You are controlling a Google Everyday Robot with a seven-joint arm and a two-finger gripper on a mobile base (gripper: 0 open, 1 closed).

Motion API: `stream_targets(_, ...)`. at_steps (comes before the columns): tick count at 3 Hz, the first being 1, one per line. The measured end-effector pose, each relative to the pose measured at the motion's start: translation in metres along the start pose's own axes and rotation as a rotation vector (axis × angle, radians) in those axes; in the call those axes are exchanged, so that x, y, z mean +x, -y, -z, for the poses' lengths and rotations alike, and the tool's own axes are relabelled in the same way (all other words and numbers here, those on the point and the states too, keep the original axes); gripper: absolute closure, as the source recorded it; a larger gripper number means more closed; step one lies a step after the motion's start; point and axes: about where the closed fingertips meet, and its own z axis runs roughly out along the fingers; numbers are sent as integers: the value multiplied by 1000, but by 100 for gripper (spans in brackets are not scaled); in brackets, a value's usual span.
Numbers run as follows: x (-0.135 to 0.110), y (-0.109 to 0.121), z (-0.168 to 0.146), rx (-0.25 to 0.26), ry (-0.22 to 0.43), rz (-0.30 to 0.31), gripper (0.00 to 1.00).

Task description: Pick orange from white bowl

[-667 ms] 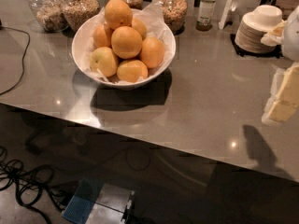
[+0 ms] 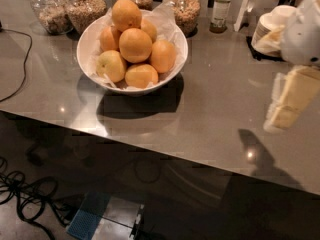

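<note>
The round, deep-orange orange [image 2: 126,14] is topping the pile in the glossy white bowl [image 2: 86,44], upper left on the grey surface [image 2: 210,89]. The cream end effector [image 2: 286,104], its grip open, is hovering far right, having edged leftward.

Orange [image 2: 126,14] atop white bowl [image 2: 83,43] — gripper [image 2: 290,100] right

Gripper [image 2: 287,101], at right, has shifted leftward

Orange oranges [image 2: 135,45]; white bowl [image 2: 86,40]; grey counter [image 2: 215,84]; cream tool [image 2: 284,106], right.
</note>
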Motion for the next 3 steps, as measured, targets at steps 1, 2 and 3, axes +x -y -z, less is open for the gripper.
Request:
stream_targets(1,-68,2,-25,-151,194,147,0)
stream_targets(2,-136,-3,-28,-215,395,222,0)
stream_targets(3,-175,0,-25,-159,506,179,0)
